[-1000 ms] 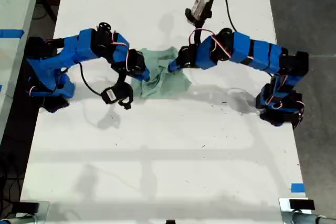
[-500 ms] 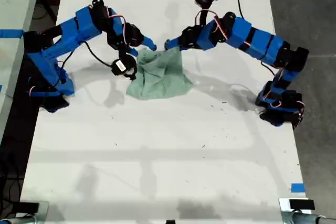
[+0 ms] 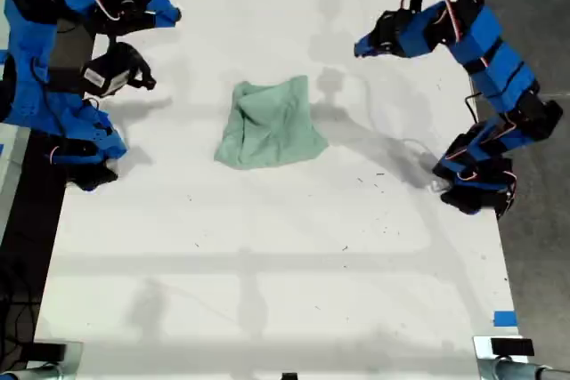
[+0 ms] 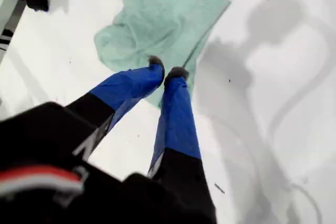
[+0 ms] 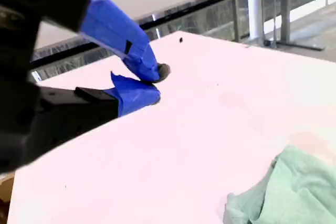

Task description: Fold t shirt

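Observation:
The t shirt [image 3: 272, 126] lies bunched and wrinkled on the white table [image 3: 267, 264], pale mint green, roughly folded into a lump. Nothing holds it. My first gripper [image 3: 359, 46] is raised toward the exterior view's upper right, apart from the cloth, shut and empty. In the first wrist view its tips [image 4: 167, 70] meet above the t shirt [image 4: 157, 19]. My second gripper [image 3: 174, 15] is lifted at the exterior view's upper left, also shut and empty. The second wrist view shows its tips [image 5: 157, 83] together over bare table, with the t shirt [image 5: 283, 192] well off to one side.
The arm bases stand at the exterior view's left edge [image 3: 80, 149] and right edge [image 3: 472, 180]. A blue tape mark [image 3: 503, 318] sits near the exterior view's lower right corner. Another table with blue tape [image 3: 18, 55] adjoins on the exterior view's left.
Both grippers let go of the t shirt and pulled up and away to opposite sides. The cloth dropped and now rests in a lump on the table.

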